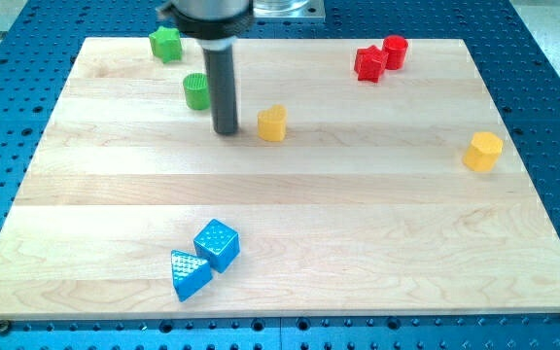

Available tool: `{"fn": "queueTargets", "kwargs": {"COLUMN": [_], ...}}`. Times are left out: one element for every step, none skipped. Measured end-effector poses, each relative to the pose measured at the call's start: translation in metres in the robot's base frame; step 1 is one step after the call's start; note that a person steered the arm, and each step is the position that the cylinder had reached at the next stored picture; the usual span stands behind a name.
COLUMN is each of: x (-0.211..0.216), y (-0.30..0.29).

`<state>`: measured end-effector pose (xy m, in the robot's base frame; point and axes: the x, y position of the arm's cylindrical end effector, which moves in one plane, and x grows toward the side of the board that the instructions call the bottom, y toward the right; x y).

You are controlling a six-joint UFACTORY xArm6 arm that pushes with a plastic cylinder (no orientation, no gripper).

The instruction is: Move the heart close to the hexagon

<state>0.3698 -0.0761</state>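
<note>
1. Camera view gives you the whole wooden board point(358, 204). My tip point(227, 130) is a bare rod end, with no jaws to open or close, and it grips nothing. A green cylinder point(196, 90) sits just beside the rod on the view's left. A green star-like block point(165, 44) lies further up and left of the tip.
2. The yellow heart point(272, 123) lies just to the view's right of my tip, near but not clearly touching it.
3. The yellow hexagon point(482, 152) lies far to the right of the tip, slightly lower in the view and close to the board's right edge.
4. Two red blocks point(380, 57), touching each other, sit up and right of the tip.
5. A blue cube point(217, 243) and a blue triangle point(188, 274), touching, lie well below the tip.
6. You see bare wood between the heart and the hexagon.
</note>
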Motion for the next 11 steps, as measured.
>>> {"fn": "queueTargets", "kwargs": {"x": [0.022, 0.055, 0.038, 0.048, 0.066, 0.057, 0.034, 0.041, 0.037, 0.005, -0.081], "y": [0.096, 0.181, 0.149, 0.181, 0.221, 0.209, 0.214, 0.256, 0.256, 0.208, 0.141]}}
